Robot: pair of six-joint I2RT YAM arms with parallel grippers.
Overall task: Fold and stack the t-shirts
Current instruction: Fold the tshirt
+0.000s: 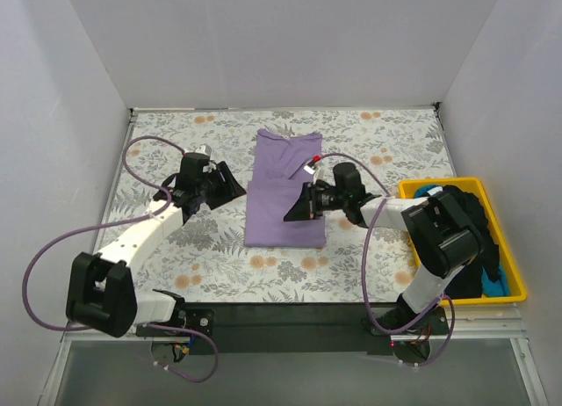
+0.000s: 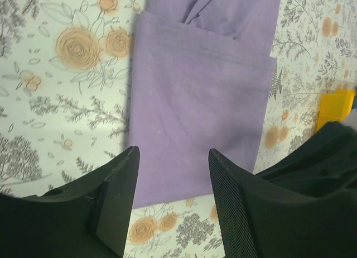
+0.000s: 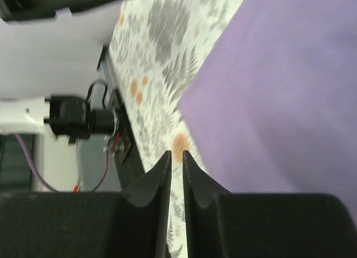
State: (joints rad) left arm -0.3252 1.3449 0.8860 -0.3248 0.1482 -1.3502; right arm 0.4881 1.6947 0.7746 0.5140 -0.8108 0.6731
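The lavender t-shirt [image 1: 283, 195] lies partly folded in the middle of the floral table, its lower part a neat rectangle and a sleeve and collar showing at the far end. My left gripper [image 1: 234, 188] is open and empty just off the shirt's left edge; in the left wrist view [image 2: 173, 154] its jaws frame the shirt [image 2: 201, 96]. My right gripper [image 1: 292, 214] hovers over the shirt's right half, jaws nearly closed with nothing between them [image 3: 175, 154]; the shirt [image 3: 279, 96] and its near corner lie below. A black t-shirt [image 1: 467, 223] and a blue one [image 1: 428, 192] sit in the tray.
The yellow tray [image 1: 520, 279] stands at the table's right edge, and its corner shows in the left wrist view [image 2: 333, 107]. White walls close in the table on three sides. The left arm's base and purple cable [image 3: 67, 118] show at the near edge.
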